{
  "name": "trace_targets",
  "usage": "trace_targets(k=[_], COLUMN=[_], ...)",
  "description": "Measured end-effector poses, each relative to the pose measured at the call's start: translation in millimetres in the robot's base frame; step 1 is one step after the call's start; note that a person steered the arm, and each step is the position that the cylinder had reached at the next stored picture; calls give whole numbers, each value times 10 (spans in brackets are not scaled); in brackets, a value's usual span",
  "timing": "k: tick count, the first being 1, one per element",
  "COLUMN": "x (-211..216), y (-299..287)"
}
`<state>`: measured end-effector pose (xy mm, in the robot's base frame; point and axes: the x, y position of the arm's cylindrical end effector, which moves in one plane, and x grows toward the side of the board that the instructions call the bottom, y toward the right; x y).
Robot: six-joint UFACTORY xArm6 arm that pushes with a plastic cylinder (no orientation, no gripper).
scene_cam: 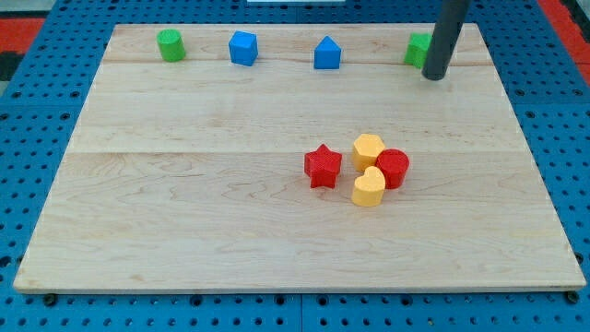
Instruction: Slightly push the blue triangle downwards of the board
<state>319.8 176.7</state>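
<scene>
Well right of the blue triangle (327, 53), my rod (433, 76) overlaps a green block (416, 50).

The rod (444, 37) runs out of the frame's top edge, so its upper length is cut off. It stands in front of a green block (417, 49) in the upper right of the frame and covers that block's right part, so its shape cannot be made out. My tip (434, 77) shows just below and right of that block.
</scene>
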Motion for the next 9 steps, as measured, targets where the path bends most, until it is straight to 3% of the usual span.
trace_targets(k=[2,4,6,7,9], x=[-6,-553,-251,-200,-824], y=[-1182,-1284,-1314,-1955,-2223])
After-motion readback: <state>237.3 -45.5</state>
